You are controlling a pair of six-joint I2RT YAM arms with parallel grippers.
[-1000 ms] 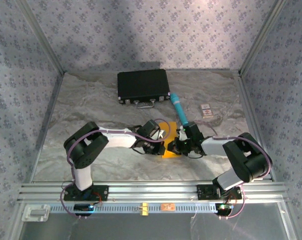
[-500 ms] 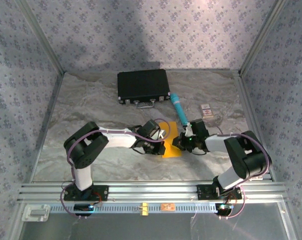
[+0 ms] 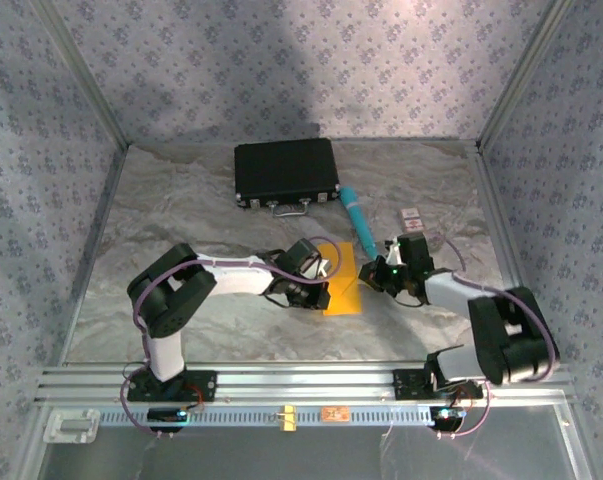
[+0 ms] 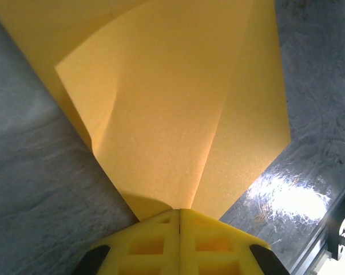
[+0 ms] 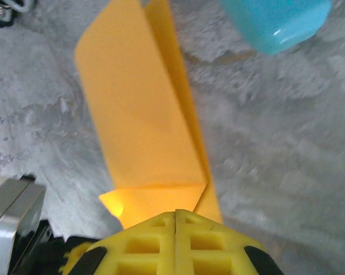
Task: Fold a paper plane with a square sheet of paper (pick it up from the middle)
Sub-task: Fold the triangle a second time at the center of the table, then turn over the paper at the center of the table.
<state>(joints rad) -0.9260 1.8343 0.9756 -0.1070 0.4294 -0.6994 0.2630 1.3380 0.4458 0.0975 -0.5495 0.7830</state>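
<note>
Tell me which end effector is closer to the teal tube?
Right. The right end effector pinches the paper's edge just short of the teal tube's near tip; the left end effector grips the paper's opposite side, farther away.

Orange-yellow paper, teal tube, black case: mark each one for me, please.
orange-yellow paper [image 3: 343, 288], top external view, on its bare lower half.
teal tube [image 3: 357, 218], top external view, middle of its barrel.
black case [image 3: 286, 170], top external view, centre of its lid.
</note>
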